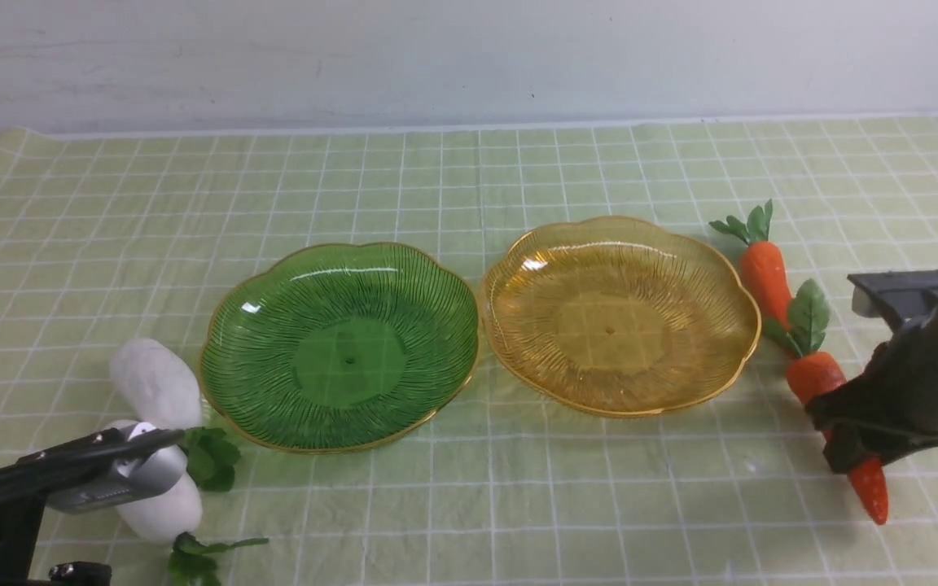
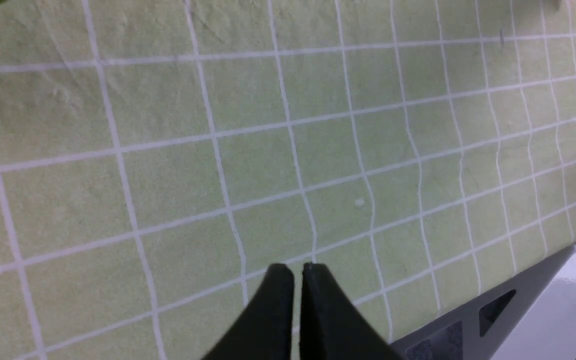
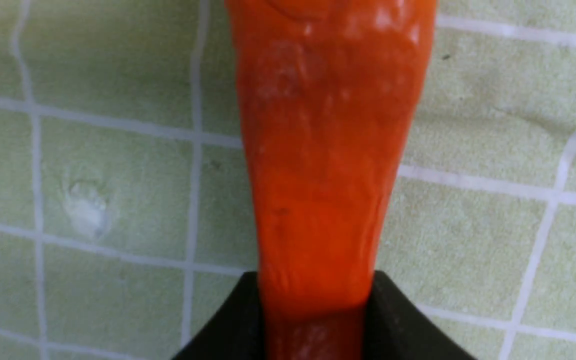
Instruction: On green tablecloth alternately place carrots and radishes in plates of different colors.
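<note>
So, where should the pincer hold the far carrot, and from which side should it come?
Take the far carrot across its thick orange middle, straight from above. It lies flat on the cloth, long axis running away from the robot; its tip is crowded by the leaves of the near carrot, and the yellow plate is close beside it.

1. It reads as a robot lab's test bench — a green tablecloth [image 1: 469, 187] runs flat to a plain pale wall [image 1: 469, 57] beyond the left gripper [image 2: 298, 271] and the right gripper [image 1: 843, 443].
2. Both are black robot claws: the left closed above bare cloth, the right clamped around the near carrot [image 3: 318, 175].
3. The goods are props — a glossy far carrot [image 1: 764, 273] just beyond the right gripper, white toy radishes [image 1: 155, 382] beside the left gripper, a green plate [image 1: 339, 350] and an amber plate [image 1: 615, 325] between the two.
</note>
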Robot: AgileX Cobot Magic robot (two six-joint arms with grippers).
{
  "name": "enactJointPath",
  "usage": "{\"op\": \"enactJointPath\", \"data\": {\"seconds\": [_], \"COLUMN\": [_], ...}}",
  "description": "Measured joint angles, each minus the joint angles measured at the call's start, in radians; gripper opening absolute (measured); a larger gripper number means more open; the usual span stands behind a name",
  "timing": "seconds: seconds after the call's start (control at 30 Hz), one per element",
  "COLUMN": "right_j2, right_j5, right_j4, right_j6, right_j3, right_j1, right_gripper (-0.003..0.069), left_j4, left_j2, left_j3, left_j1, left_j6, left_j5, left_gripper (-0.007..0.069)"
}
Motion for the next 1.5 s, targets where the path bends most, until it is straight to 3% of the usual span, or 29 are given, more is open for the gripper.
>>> {"op": "enactJointPath", "data": {"seconds": [0.17, 0.33, 0.43, 0.7, 0.9, 0.93, 0.97, 1.1, 1.23, 1.5], "right_j2": [-0.113, -0.216, -0.241, -0.168, -0.061, -0.027, -0.018, 0.061, 0.08, 0.079], "right_j5": [0.162, 0.143, 0.07, -0.144, -0.225, -0.233, -0.234, -0.261, -0.317, -0.488], "right_j4": [0.022, 0.189, 0.445, 0.731, 0.906, 0.947, 0.955, 1.013, 1.018, 1.011], "right_j6": [0.06, 0.02, -0.152, -0.513, -0.664, -0.706, -0.716, -0.775, -0.784, -0.81], "right_j3": [-0.052, -0.06, -0.061, -0.061, -0.061, -0.061, -0.061, -0.061, -0.061, -0.062], "right_j1": [0.0, 0.0, 0.001, 0.002, 0.002, 0.002, 0.002, 0.002, -0.006, -0.084], "right_gripper": [0.0216, 0.0216, 0.0216, 0.0216, 0.0232, 0.0262, 0.0274, 0.0431, 0.0516, 0.0534], "left_j4": [0.0, 0.0, 0.0, 0.0, -0.002, -0.002, -0.002, -0.002, -0.002, -0.001], "left_j2": [0.0, 0.0, 0.0, 0.0, 0.0, 0.0, 0.0, 0.0, 0.0, 0.0], "left_j3": [0.0, 0.0, 0.0, 0.0, 0.0, 0.0, 0.0, 0.0, 0.0, 0.0], "left_j1": [0.0, 0.0, 0.0, 0.0, 0.0, 0.0, 0.0, 0.0, 0.0, 0.0], "left_j6": [-0.025, -0.065, -0.077, -0.081, -0.084, -0.084, -0.084, -0.084, -0.084, -0.084], "left_j5": [-0.001, -0.011, -0.019, -0.041, -0.055, -0.056, -0.056, -0.056, -0.056, -0.06], "left_gripper": [0.0006, 0.0006, 0.0006, 0.0006, 0.0006, 0.0006, 0.0006, 0.0006, 0.0006, 0.0006]}}
